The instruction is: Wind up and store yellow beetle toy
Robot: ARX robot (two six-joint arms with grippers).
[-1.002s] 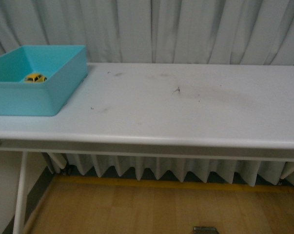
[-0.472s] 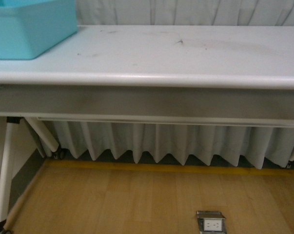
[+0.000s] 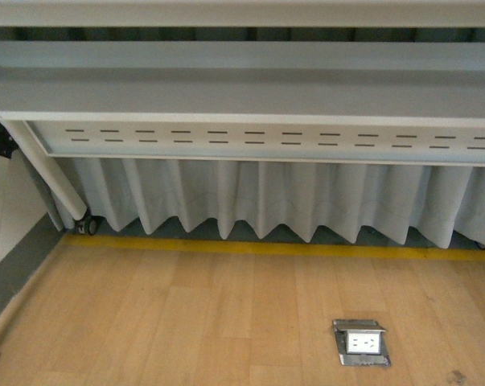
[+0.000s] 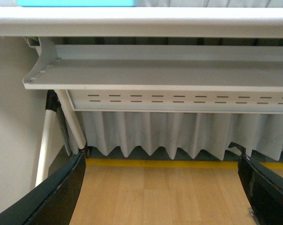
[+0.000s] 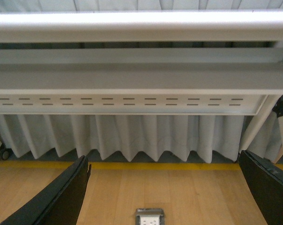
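No yellow beetle toy shows in any view. The flat white surface (image 3: 242,12) is seen from below its edge, above a slotted grey metal rail (image 3: 258,141), pleated pale curtain (image 3: 266,197) and wood-plank floor (image 3: 186,314). Left gripper (image 4: 162,187) and right gripper (image 5: 174,192) both spread wide, holding nothing.

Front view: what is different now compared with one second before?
The camera has sunk below the table: the tabletop and teal bin have left the view, leaving the underside, curtain, wooden floor and floor socket. Both grippers' jaws stand open, empty, in the wrist views.
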